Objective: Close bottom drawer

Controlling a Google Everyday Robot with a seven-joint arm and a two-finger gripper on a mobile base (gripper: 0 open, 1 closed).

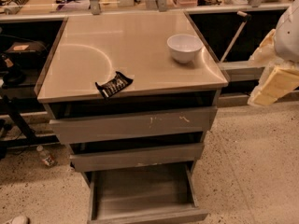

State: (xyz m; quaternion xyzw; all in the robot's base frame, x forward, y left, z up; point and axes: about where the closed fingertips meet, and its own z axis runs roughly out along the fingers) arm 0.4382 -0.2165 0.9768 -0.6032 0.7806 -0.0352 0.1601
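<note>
- Three grey fronts step down the cabinet, and the bottom drawer (pixel 142 195), the narrowest, sits at 6 o'clock, pulled far out so its flat tray lies bare to view. Closing it likely calls for a straight push on its front lip.
- It is dull and matte with no handle (probably sheet metal), a shallow box with thin side walls.
- Above it, toward 12 o'clock, come the plain middle drawer front (pixel 138 157) and the widest top drawer front (pixel 135 124), which has pale scratch marks. Each has a dark gap over it.
- The cabinet top (pixel 117 55) is smooth with a soft sheen. A round white bowl (pixel 185 47) sits at 1 o'clock, and a crinkled dark wrapper (pixel 114 85) lies by the front edge at 10 o'clock.
- The gripper (pixel 273 85), pale cream and blocky, hangs at 3 o'clock, well apart from the drawer. It is partly spread and closing.
- The speckled floor (pixel 252 162) holds a small bottle (pixel 46 156) at 8 o'clock.
</note>
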